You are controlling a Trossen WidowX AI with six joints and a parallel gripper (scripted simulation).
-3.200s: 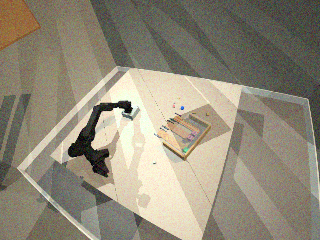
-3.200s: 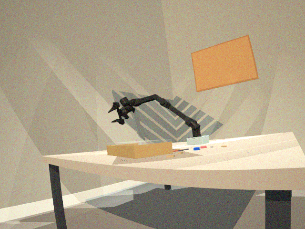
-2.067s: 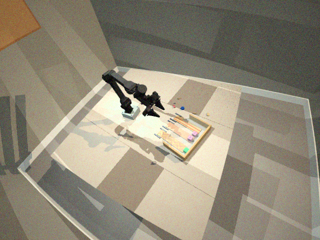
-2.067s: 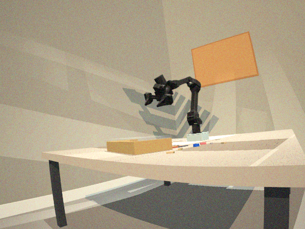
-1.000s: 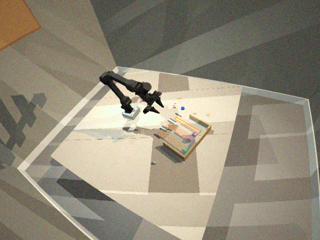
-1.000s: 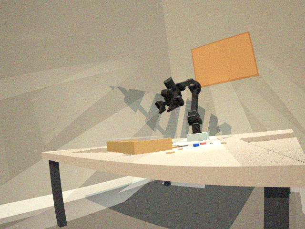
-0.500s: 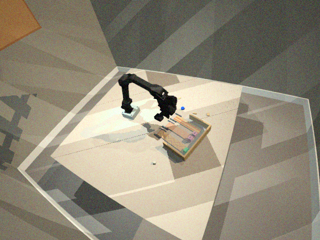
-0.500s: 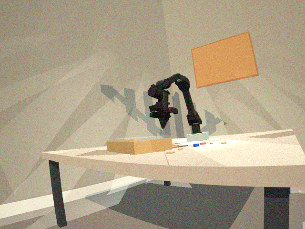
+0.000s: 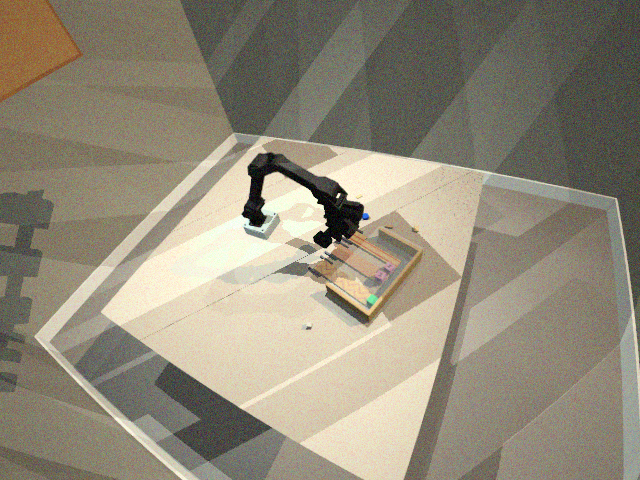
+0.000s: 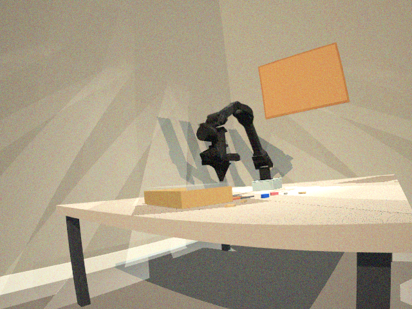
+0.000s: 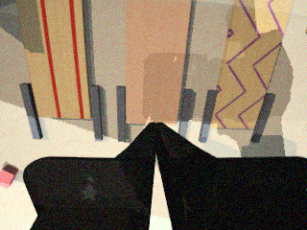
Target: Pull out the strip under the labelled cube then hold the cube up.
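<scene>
My gripper (image 10: 221,179) (image 11: 154,128) is shut with nothing between its fingertips. It points down just over the near end of the plain salmon strip (image 9: 360,262) (image 11: 158,34). The red-lined strip (image 9: 376,249) (image 11: 64,57) lies to one side of it, the zigzag strip (image 9: 351,289) (image 11: 247,77) to the other. Two pink cubes, one here (image 9: 388,267) and one here (image 9: 381,274), sit close together near the plain strip's far end. A green cube (image 9: 372,299) is at the zigzag strip's far end. Labels are too small to read, and the wrist view shows no cube.
A wooden-walled box (image 9: 408,264) (image 10: 206,197) surrounds the strips' far ends. Grey guides, such as this one (image 11: 98,112), flank each strip's near end. A blue disc (image 9: 365,216) (image 10: 264,196), a red piece (image 10: 273,193) (image 11: 8,175) and a small white piece (image 9: 308,326) lie outside.
</scene>
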